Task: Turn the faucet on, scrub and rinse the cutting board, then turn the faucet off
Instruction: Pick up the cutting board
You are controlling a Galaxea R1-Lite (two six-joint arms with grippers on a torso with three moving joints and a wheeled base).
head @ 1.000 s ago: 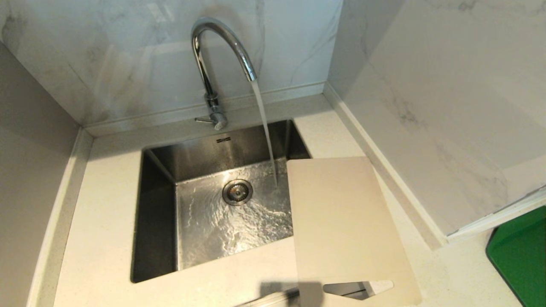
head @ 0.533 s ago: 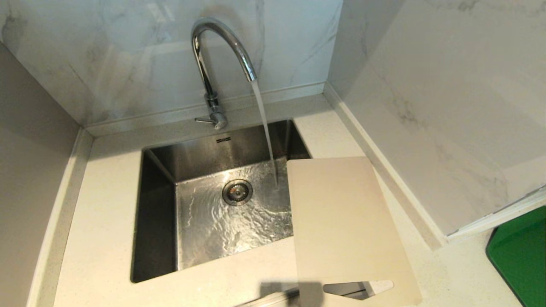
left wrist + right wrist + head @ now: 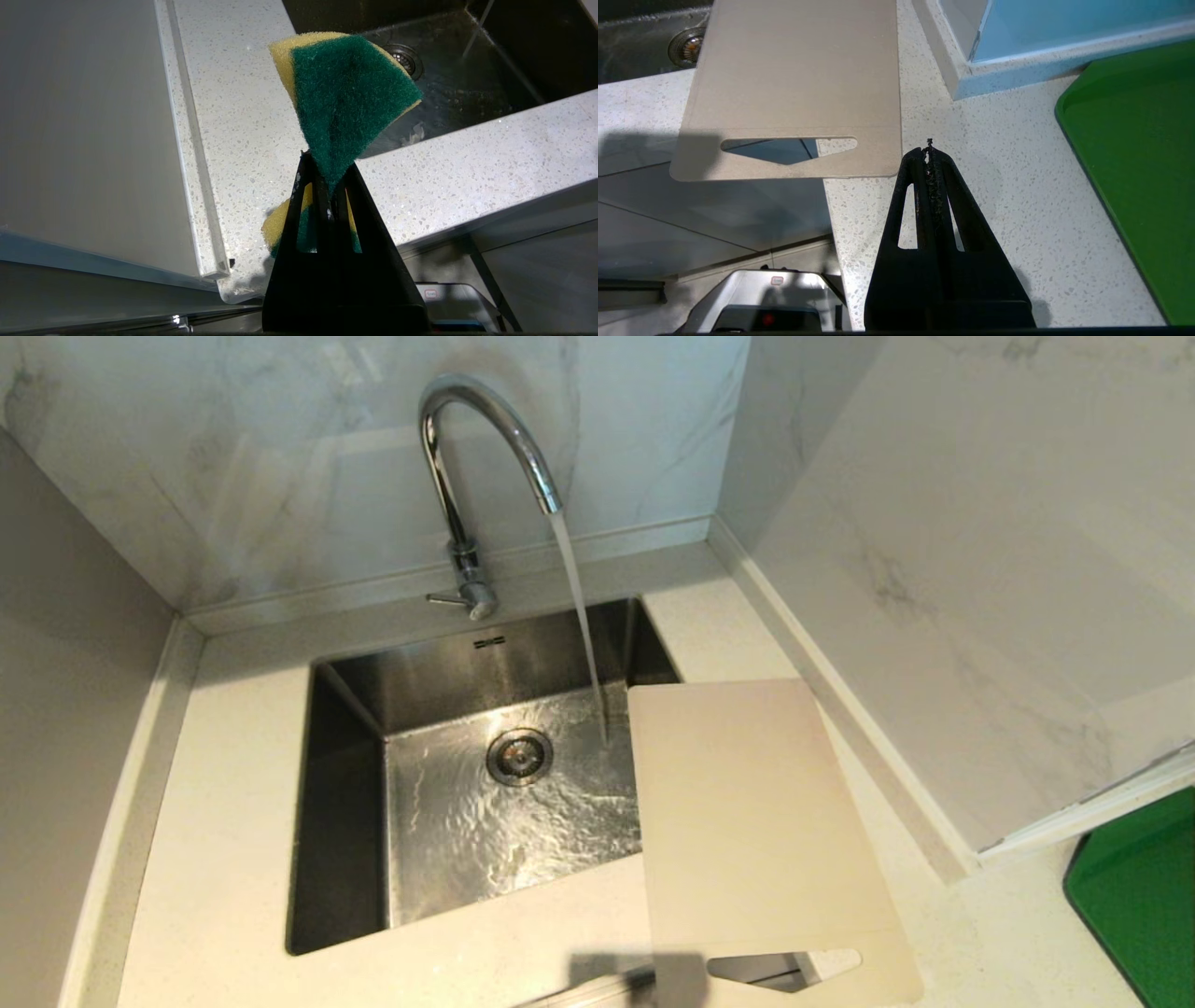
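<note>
Faucet: I see the chrome faucet [image 3: 476,457] standing on the counter [image 3: 233,859] behind the sink [image 3: 345,821], its lever [image 3: 448,599] pointing toward the robot's left, and water [image 3: 579,616] pouring from the spout.
Water: the stream lands on the sink floor between the drain [image 3: 519,756] and the far left corner of the cutting board; the floor is rippling wet.
Cutting board: I find the pale beige cutting board [image 3: 747,821] lying flat on the counter to the right of the sink, its left part overhanging the basin and its slot-handle end jutting past the near edge of the counter.
Left gripper: my left gripper [image 3: 329,179] is clenched on a green-and-yellow sponge [image 3: 345,93], held out in front of the counter edge, with the sink beyond it; it does not show in the head view.
Right gripper: my right gripper [image 3: 929,151] is clenched on nothing, fingers pressed together, hovering over the counter just beside the handle-end corner of the board, apart from it.
Green tray: a bright green tray [image 3: 1139,158] lies on the counter at the right, well apart from the board.
</note>
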